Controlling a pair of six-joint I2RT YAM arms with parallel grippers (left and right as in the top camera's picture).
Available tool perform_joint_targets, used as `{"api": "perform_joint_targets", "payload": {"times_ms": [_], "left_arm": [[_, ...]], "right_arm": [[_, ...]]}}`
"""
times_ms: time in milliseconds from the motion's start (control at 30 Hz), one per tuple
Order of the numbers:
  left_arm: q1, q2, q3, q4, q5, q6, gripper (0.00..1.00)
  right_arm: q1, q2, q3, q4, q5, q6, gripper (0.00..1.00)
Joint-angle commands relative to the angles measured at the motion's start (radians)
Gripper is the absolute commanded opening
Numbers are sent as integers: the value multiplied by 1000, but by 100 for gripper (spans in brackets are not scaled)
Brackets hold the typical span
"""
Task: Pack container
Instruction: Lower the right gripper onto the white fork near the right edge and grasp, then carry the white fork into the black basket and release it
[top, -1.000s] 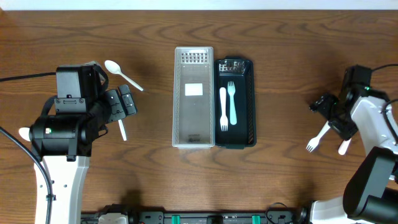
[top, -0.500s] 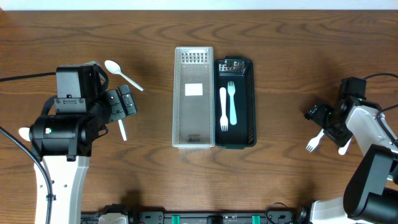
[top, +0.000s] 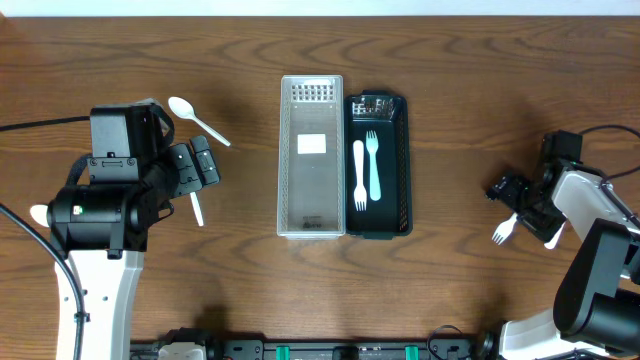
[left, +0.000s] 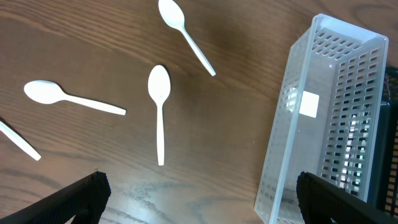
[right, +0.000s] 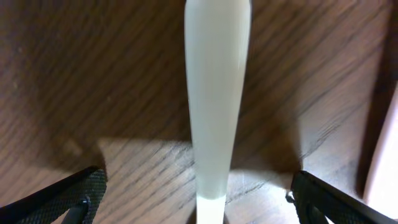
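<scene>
The right jaws are spread apart, one tip at each lower corner of the right wrist view. The handle of a white fork (right: 217, 93) lies on the desk (right: 74, 74) between them, and nothing is clamped. Whether the tips are set low enough to catch the handle cannot be told from so close a view. A second pale utensil (top: 552, 237) is glimpsed just beside the fork, at its 3 o'clock.

The left jaws are also apart and empty, hung above three white spoons (left: 160, 106).

From overhead, the fork is found well apart from the containers, at about 4 o'clock of the dark tray (top: 404, 180). Two forks (top: 365, 170) are already laid in that tray. The clear basket (top: 311, 195), touching it at 9 o'clock, holds no cutlery.

The step in hand is judged to be the grasp of the white fork. For the next move, the jaws would need to be closed squarely on the handle. The fork would then be lifted and carried toward 10 o'clock, to be laid beside the two in the tray.
</scene>
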Motion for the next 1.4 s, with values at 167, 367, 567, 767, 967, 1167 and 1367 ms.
{"api": "perform_joint_targets", "payload": {"times_ms": [167, 367, 567, 767, 967, 1167, 1367], "left_arm": [[-1, -1, 18, 1, -11, 13, 98], [-1, -1, 18, 1, -11, 13, 98], [-1, -1, 18, 1, -11, 13, 98], [-1, -1, 18, 1, -11, 13, 98], [-1, -1, 18, 1, -11, 13, 98], [-1, -1, 18, 1, -11, 13, 98], [-1, -1, 18, 1, -11, 13, 98]], "right_arm": [[-8, 61, -12, 4, -20, -12, 92], [-8, 61, -12, -18, -20, -12, 75], [-8, 61, -12, -28, -21, -12, 57], [-8, 61, -12, -32, -21, -12, 40], [-8, 61, -12, -35, -20, -12, 29], [-8, 61, -12, -39, -21, -11, 24], [-8, 61, -11, -40, -20, -11, 16]]}}
